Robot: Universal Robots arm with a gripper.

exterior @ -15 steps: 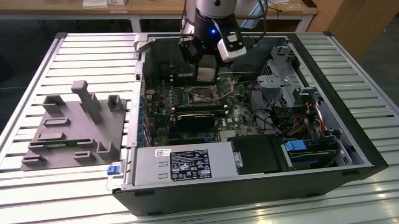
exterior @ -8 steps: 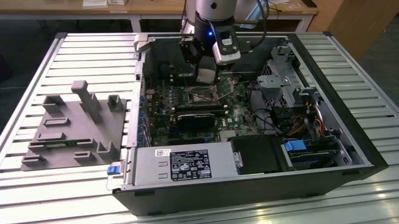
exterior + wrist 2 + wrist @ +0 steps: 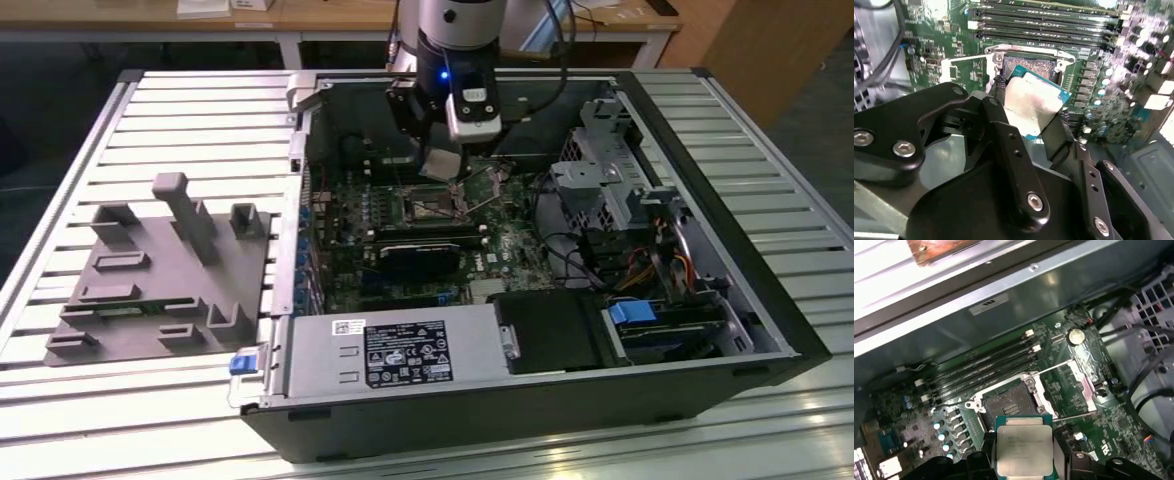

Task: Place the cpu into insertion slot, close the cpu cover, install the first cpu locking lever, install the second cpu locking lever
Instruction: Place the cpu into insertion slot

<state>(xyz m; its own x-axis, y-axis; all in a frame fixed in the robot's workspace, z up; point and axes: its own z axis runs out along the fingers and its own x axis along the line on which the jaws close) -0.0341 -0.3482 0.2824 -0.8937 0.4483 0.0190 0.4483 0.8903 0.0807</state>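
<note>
My gripper (image 3: 1029, 122) is shut on the cpu (image 3: 1023, 444), a flat silver-grey square on a green-edged board, held by two opposite edges between black fingers (image 3: 1001, 117). The chip hangs just above and slightly to one side of the insertion slot (image 3: 1006, 404), a dark square socket with a silver rim that has nothing in it. The cpu cover (image 3: 1083, 380) is swung open and lies back beside the socket. Two thin wire levers (image 3: 1074, 415) stand released along it. In the exterior view the gripper (image 3: 442, 165) hovers over the socket (image 3: 430, 208) inside the open computer case.
Long black memory slots (image 3: 989, 362) run next to the socket. Cables (image 3: 1149, 385) and a drive cage (image 3: 614, 180) crowd the exterior view's right of the case. A power supply (image 3: 387, 350) fills the near side. A grey fixture (image 3: 160, 270) sits on the slatted table at the exterior view's left.
</note>
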